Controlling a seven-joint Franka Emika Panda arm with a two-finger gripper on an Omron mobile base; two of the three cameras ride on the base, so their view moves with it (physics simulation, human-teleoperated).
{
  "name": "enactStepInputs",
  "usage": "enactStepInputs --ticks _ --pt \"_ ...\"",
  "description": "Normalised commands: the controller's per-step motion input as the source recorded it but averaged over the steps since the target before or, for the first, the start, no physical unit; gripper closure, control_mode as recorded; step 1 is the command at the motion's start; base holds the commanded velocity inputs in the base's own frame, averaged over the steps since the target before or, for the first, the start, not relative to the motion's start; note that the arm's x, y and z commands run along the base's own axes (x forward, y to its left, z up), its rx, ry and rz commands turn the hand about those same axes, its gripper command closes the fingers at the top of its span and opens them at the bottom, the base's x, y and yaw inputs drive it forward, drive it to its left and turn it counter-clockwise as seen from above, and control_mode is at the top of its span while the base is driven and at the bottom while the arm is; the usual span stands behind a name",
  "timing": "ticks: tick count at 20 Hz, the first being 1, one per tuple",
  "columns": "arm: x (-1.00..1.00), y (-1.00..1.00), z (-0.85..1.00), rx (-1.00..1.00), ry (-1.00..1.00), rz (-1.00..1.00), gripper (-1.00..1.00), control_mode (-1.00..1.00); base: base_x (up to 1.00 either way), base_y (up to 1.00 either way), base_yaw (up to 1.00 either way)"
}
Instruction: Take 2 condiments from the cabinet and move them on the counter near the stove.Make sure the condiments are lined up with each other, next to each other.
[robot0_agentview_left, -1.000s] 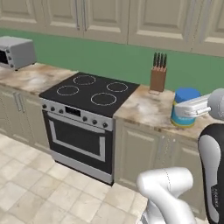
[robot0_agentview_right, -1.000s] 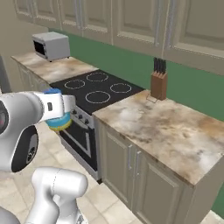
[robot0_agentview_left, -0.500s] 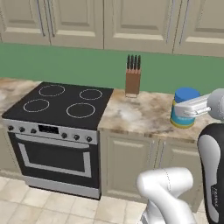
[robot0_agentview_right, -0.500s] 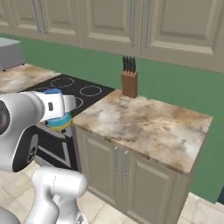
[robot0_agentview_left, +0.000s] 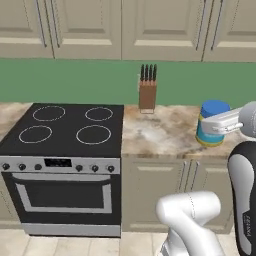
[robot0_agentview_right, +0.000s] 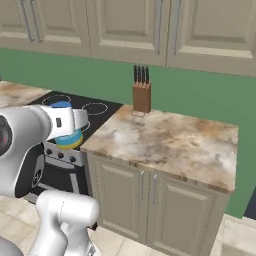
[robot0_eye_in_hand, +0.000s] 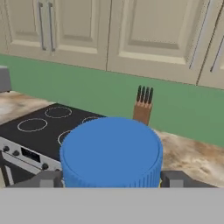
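A squat blue jar (robot0_agentview_left: 212, 131) with a yellow band, one of the condiments, hangs in the air with my gripper (robot0_agentview_left: 216, 125) shut on it. In the hand view its blue lid (robot0_eye_in_hand: 111, 151) sits between my two fingertips (robot0_eye_in_hand: 176, 178). The jar (robot0_agentview_right: 69, 138) is held close to the robot, short of the front edge of the black stove (robot0_agentview_left: 70, 127). The tan marbled counter (robot0_agentview_left: 162, 132) lies right of the stove. The cabinet is in view.
A wooden knife block (robot0_agentview_left: 147, 93) stands at the back of the counter (robot0_agentview_right: 170, 142) near the stove (robot0_agentview_right: 95, 107). Cream wall cabinets (robot0_agentview_left: 125, 27) run above a green backsplash. A grey appliance (robot0_eye_in_hand: 4, 78) sits far left of the stove (robot0_eye_in_hand: 43, 127).
The whole picture has shifted because the base drove; stove and counter now face the cameras squarely. The blue jar stays in my gripper as before.
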Motion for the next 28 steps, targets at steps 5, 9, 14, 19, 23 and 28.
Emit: enactStepInputs --ticks 5,9,14,19,23,28 --pt "0.0 0.0 0.0 0.0 0.0 0.0 1.0 1.0 0.0 0.87 -0.18" --pt "0.0 0.0 0.0 0.0 0.0 0.0 1.0 1.0 0.0 0.78 -0.17" --pt "0.0 0.0 0.0 0.0 0.0 0.0 1.0 1.0 0.18 0.55 -0.16" --pt "0.0 0.0 0.0 0.0 0.0 0.0 1.0 1.0 0.29 0.4 -0.15" --pt "0.0 0.0 0.0 0.0 0.0 0.0 1.0 1.0 0.5 0.33 -0.12" --pt "0.0 0.0 0.0 0.0 0.0 0.0 1.0 1.0 0.75 0.15 -0.09"
